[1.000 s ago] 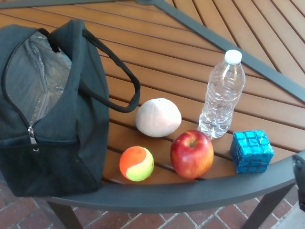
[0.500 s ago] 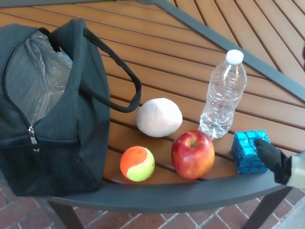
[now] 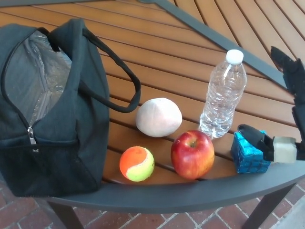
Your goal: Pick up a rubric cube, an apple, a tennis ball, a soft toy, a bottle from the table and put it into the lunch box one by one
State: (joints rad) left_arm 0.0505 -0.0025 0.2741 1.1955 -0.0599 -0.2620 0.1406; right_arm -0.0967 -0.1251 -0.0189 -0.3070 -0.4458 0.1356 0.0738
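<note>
Right hand (image 3: 286,114) at the tabletop's (image 3: 181,52) right edge, fingers spread, thumb lying over the blue rubric cube (image 3: 248,155), nothing clamped, clear bottle (image 3: 222,93) upright just left, red apple (image 3: 192,153), pale soft toy (image 3: 158,117), orange-yellow tennis ball (image 3: 137,163), open dark lunch box (image 3: 47,109) far left.

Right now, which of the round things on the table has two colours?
The tennis ball, orange and yellow-green, nearest the lunch box. The soft toy is plain pale; the apple is red.
</note>
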